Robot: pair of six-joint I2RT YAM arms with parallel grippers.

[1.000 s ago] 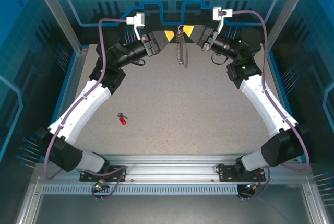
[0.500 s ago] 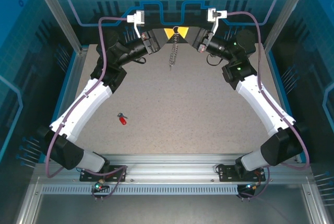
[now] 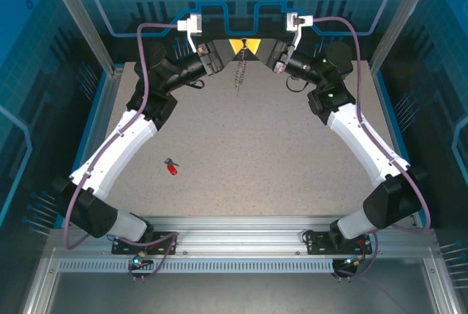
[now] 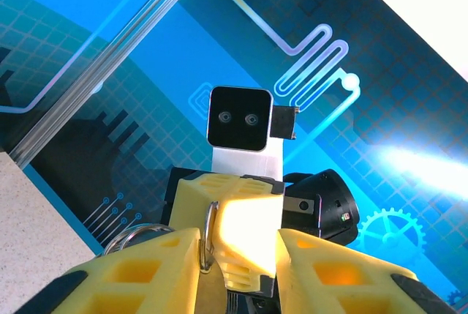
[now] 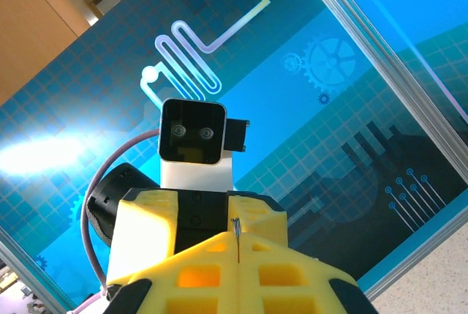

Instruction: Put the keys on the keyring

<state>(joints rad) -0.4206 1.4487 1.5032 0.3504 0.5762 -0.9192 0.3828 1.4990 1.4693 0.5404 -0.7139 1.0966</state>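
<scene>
yellow fingertips (image 3: 235, 48) of both arms meet at the far middle of the table (image 3: 292, 160).

top view: keyring (image 3: 240, 72) dangles from that meeting point. red key (image 3: 172, 170) lies alone on the table, well apart from it, near the left arm (image 3: 124, 138). neither claw's state resolves from up here.

right wrist view: right gripper (image 5: 238, 255) pressed together, a thin sliver of metal nipped in the seam, so it is pinching the keyring.

left wrist view: left gripper (image 4: 238, 270) fingers stand apart, with the right gripper's tips and a silvery ring (image 4: 208, 227) between them. whether they touch the ring, cannot tell.
</scene>
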